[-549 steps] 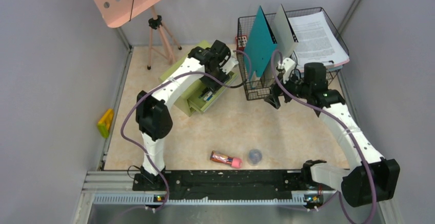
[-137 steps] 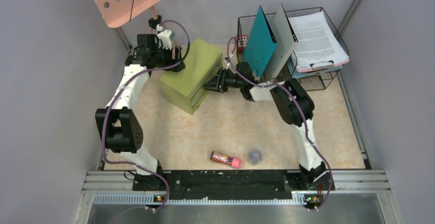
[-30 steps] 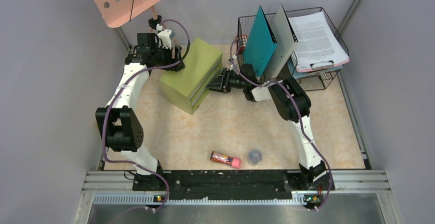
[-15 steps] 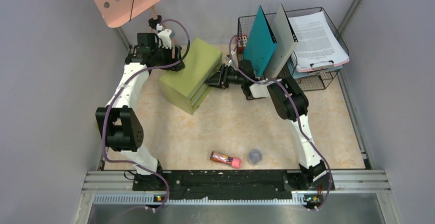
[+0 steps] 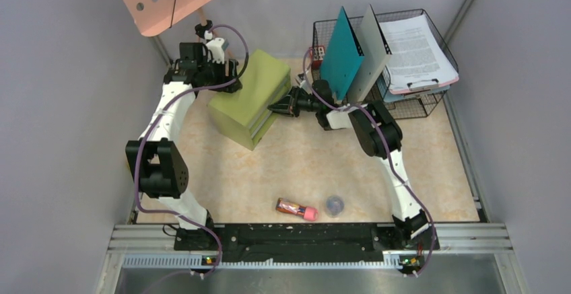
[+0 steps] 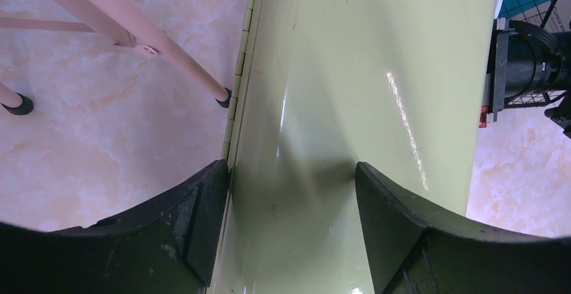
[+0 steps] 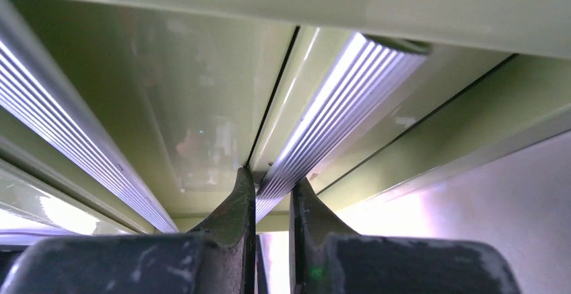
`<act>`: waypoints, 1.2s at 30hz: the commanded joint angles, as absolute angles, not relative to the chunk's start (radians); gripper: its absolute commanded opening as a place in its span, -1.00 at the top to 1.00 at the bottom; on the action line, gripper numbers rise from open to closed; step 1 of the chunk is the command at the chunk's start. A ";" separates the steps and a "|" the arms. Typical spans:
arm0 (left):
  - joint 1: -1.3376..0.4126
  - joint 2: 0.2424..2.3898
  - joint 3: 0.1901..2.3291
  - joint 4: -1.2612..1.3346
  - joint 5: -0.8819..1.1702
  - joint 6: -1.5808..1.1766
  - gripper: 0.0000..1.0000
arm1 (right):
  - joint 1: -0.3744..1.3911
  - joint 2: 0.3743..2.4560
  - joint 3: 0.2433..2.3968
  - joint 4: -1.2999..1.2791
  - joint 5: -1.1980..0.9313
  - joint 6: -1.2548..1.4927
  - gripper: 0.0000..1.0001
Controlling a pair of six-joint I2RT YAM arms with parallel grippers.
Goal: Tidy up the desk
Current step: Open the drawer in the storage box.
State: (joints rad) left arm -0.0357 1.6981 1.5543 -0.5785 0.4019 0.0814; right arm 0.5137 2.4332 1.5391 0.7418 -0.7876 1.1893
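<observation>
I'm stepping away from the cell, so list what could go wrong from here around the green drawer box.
1. The right gripper appears to pinch the ribbed handle with its fingertips only; a pull may slip off.
2. The left gripper is holding the drawer box; if it lets go, the box could slide on the desk.
3. A tripod foot sits right at the box's hinged edge; a shove could knock the stand.

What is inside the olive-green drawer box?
Its inside does not show. The drawer box has its drawers pushed in, covering any contents. The right gripper pinches a ribbed handle in front.
</observation>
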 commanded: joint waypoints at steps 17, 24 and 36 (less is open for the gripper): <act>-0.061 1.762 1.513 -0.781 0.395 0.085 -0.43 | 0.506 2.346 1.346 0.974 -0.790 1.089 1.00; -0.061 1.758 1.519 -0.786 0.363 0.077 -0.43 | 0.557 2.315 1.272 0.972 -0.769 1.064 1.00; -0.060 1.758 1.526 -0.784 0.316 0.054 -0.44 | 0.613 2.207 1.122 0.927 -0.675 0.984 1.00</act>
